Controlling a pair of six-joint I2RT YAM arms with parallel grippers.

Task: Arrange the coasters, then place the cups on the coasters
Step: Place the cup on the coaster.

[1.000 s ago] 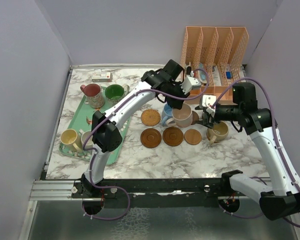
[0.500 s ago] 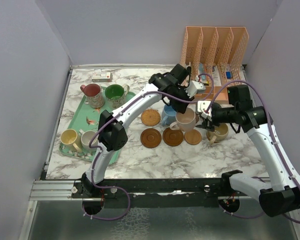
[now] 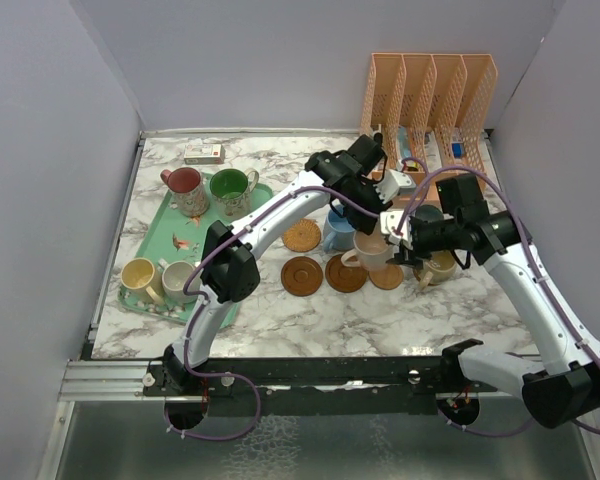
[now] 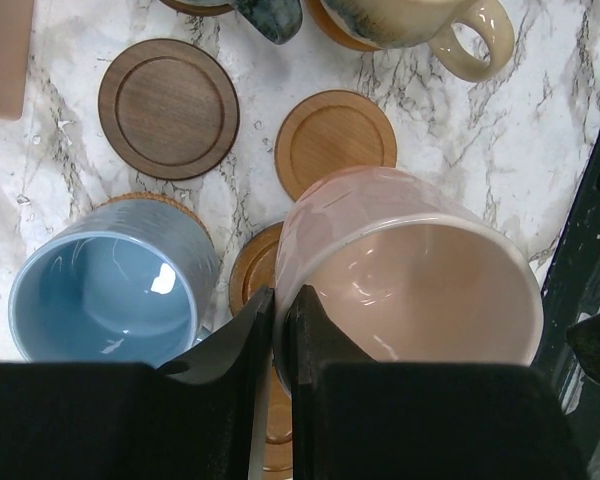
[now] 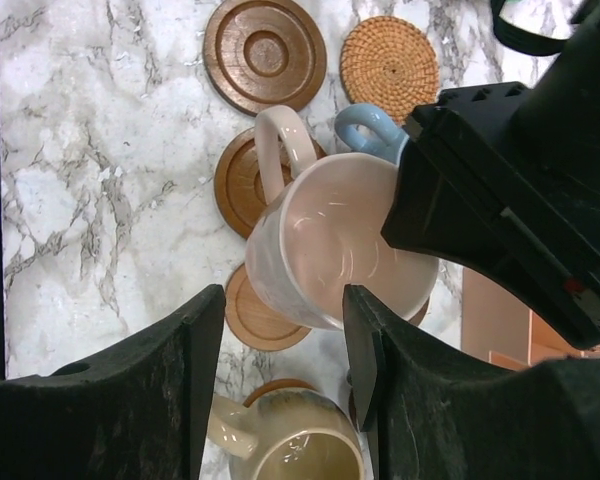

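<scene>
Left claw (image 4: 280,305) pinches the glossy pink ceramic mug (image 4: 410,270) by its rim so it hangs mouth-up over the round brown wooden coasters (image 4: 335,140), with the right claw (image 5: 280,305) spread alongside.

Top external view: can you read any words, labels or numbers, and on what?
No text is legible.
Small box near the far edge: printed, too small to read.
Packets in the orange rack: blue markings, too blurred.
Cups and coasters: no lettering visible.
</scene>
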